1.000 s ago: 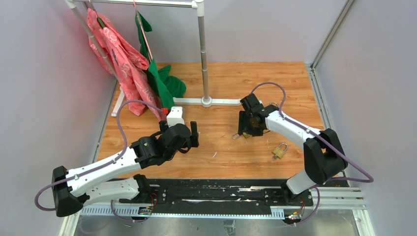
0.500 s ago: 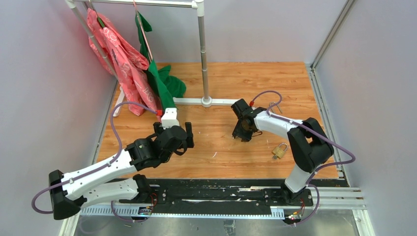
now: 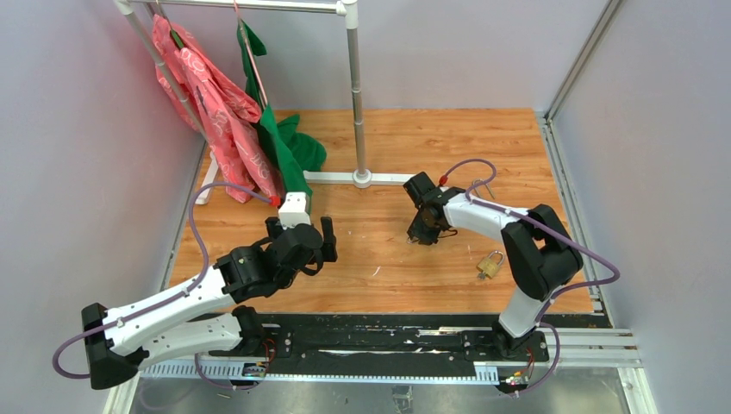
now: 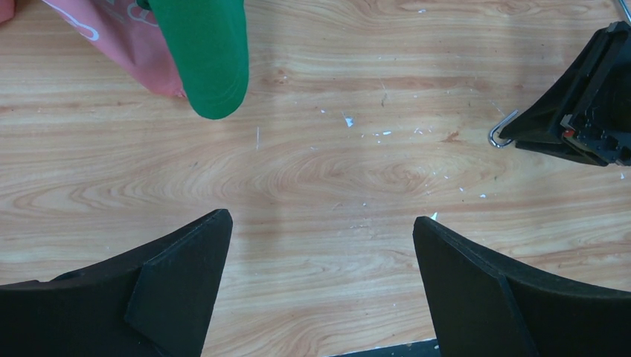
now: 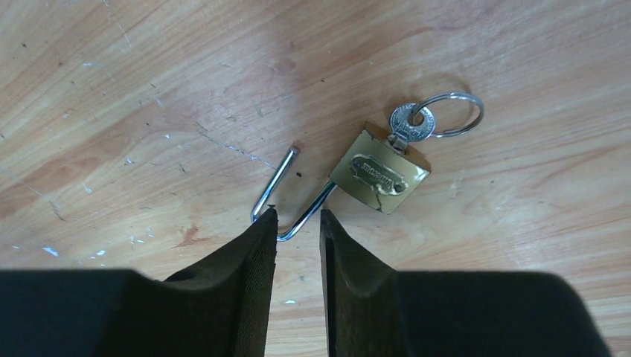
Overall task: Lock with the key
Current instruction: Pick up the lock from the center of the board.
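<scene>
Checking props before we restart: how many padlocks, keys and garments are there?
Padlocks: 3, two with their shackles open, another lying apart
Keys: 2 visible, one in an open padlock, one in the closed padlock
Garments: 2, pink and green
Total: 7

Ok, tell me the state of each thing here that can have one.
Brass padlock holding a key: lying flat, shackle open.
Silver key on a ring: inserted in that padlock.
Second brass padlock: lying apart, shackle looks closed, key in it.
Third padlock: partly hidden behind the right arm, shackle open.
Left gripper: open, empty.
Right gripper: nearly closed around the open shackle's bend; grip unclear.
Pink patterned garment: hanging on the rail.
Green garment: hanging, lower end on the table.
</scene>
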`<state>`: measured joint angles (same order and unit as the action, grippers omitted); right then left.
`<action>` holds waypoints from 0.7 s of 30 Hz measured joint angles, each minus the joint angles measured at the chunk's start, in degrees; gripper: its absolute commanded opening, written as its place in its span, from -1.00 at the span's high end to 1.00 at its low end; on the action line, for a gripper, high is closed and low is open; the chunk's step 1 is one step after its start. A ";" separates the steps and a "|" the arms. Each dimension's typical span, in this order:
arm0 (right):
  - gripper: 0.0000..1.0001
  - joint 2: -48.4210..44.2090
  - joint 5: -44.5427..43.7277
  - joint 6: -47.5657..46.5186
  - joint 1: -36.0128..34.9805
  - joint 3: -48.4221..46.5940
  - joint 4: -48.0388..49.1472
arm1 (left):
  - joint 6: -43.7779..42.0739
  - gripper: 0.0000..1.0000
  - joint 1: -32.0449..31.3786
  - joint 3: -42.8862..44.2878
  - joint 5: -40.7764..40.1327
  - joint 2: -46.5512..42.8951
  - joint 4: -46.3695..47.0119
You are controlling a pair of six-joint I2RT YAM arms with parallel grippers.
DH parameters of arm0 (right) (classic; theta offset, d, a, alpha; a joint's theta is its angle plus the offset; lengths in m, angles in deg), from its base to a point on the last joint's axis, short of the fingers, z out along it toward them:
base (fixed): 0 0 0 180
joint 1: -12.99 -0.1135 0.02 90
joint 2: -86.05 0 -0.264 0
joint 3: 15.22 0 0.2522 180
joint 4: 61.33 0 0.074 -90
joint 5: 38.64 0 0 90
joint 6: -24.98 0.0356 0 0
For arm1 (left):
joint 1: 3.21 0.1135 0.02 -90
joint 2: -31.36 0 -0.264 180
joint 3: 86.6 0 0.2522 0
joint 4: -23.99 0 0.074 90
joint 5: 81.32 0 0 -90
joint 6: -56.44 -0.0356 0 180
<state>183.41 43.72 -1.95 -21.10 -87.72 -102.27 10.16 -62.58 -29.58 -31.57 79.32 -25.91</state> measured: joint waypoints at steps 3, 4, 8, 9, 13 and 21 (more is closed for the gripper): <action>0.33 -0.66 -0.15 -2.82 0.00 0.02 -0.26 | -0.02 -0.99 0.00 -0.02 0.24 0.00 0.02; 0.29 -1.33 -0.09 -4.70 0.02 0.09 -0.39 | -0.02 -0.99 0.00 -0.07 0.31 0.00 0.09; 0.01 -5.66 0.33 -13.27 0.02 0.11 -1.05 | -0.22 -0.99 0.00 -0.66 1.01 0.24 0.72; -0.05 -7.21 -0.04 -15.80 0.02 0.17 -1.27 | -0.24 -0.99 0.00 -0.68 1.29 0.57 0.90; -0.29 -13.31 -3.89 -21.07 1.25 1.44 -2.99 | -0.39 -0.99 0.00 -0.70 2.05 1.73 2.12; -0.37 -10.36 -0.85 -14.71 10.25 1.55 -6.16 | -0.92 -1.00 0.00 -0.85 4.07 5.25 4.74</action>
<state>173.05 42.87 -16.66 -10.84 -86.17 -108.44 9.24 -62.58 -30.43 -27.50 84.57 -21.17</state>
